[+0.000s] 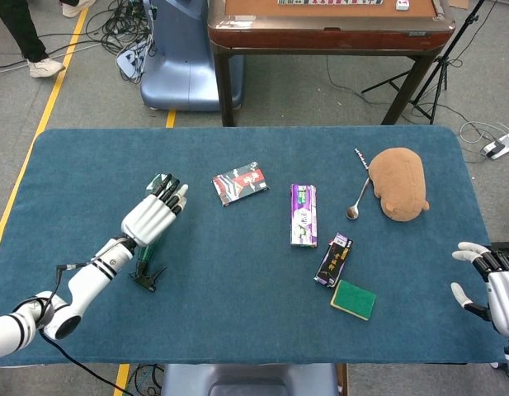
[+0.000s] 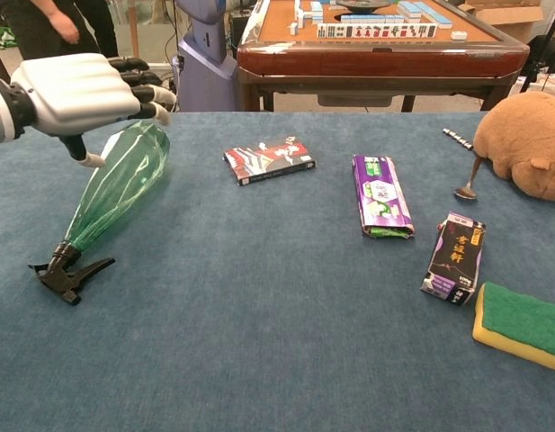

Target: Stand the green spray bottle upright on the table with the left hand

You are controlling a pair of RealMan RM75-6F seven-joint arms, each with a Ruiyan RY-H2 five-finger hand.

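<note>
The green spray bottle lies on its side on the blue table, its black trigger head towards the near edge. My left hand is over the bottle's wide end with fingers stretched out flat and the thumb hanging beside the bottle; it grips nothing. In the head view this left hand covers most of the bottle, leaving the trigger head showing. My right hand is at the table's right edge, fingers apart and holding nothing.
On the table are a red-and-black packet, a purple packet, a black box, a green-and-yellow sponge, a spoon and a brown plush. A wooden mahjong table stands beyond the far edge.
</note>
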